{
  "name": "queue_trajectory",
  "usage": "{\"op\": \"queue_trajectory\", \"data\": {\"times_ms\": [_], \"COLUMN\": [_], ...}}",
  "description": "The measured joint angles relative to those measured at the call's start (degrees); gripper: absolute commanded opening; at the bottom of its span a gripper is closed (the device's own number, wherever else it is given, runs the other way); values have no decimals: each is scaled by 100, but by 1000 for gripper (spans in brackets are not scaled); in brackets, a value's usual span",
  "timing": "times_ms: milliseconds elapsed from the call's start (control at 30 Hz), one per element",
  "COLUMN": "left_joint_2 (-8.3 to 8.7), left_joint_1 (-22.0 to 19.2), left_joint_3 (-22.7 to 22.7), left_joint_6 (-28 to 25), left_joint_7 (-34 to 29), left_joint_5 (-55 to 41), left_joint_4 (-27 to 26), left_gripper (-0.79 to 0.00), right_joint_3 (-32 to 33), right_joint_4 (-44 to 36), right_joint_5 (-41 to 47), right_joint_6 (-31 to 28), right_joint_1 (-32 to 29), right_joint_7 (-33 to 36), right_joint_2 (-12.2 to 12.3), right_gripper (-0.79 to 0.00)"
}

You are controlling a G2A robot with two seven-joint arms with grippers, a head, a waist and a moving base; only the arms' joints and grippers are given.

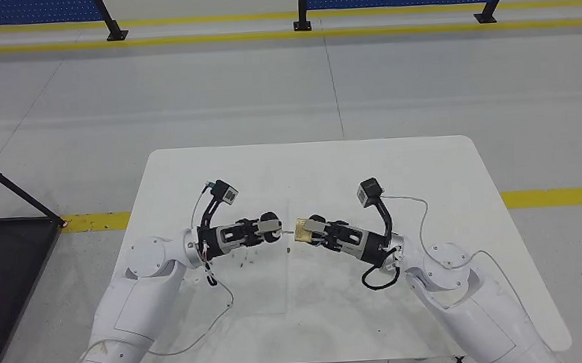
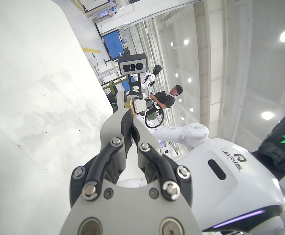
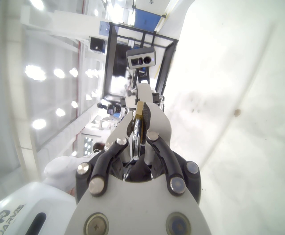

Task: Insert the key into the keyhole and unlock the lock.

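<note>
Right end effector [image 3: 141, 114]: clamped on the brass lock [image 3: 139, 110]. The lock body sits at my fingertips and its silver shackle [image 3: 135, 135] runs back between the fingers.

Left end effector [image 2: 129, 114]: the black pads [image 2: 125, 124] are pressed together. I cannot tell whether the key sits between them. The tips stand right at the brass body of the lock, directly facing my right end effector.

Top view: my two end effectors meet tip to tip with the lock between them, over the middle of the white surface [image 1: 421, 174]. Both forearms angle inward from the near side.
</note>
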Motion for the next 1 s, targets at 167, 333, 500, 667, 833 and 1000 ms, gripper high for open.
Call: {"op": "queue_trajectory", "data": {"times_ms": [167,333,500,667,833,1000], "left_joint_2": [3,6,11,21,31,31], "left_joint_1": [-17,-42,-49,-44,-35,-54], "left_joint_3": [36,79,96,96,94,135], "left_joint_6": [-17,-22,-42,-59,-72,-75], "left_joint_7": [31,45,63,108,161,199], "left_joint_5": [1,0,-6,10,35,57], "left_joint_4": [0,21,28,26,19,40], "left_gripper": [-785,-785,-785,-785,-785,-785], "right_joint_3": [0,0,0,0,0,0], "right_joint_4": [0,0,0,0,0,0], "right_joint_5": [0,0,0,0,0,0], "right_joint_6": [0,0,0,0,0,0], "right_joint_1": [0,0,0,0,0,0], "right_joint_7": [0,0,0,0,0,0], "right_joint_2": [0,0,0,0,0,0], "right_gripper": [-785,-785,-785,-785,-785,-785]}}
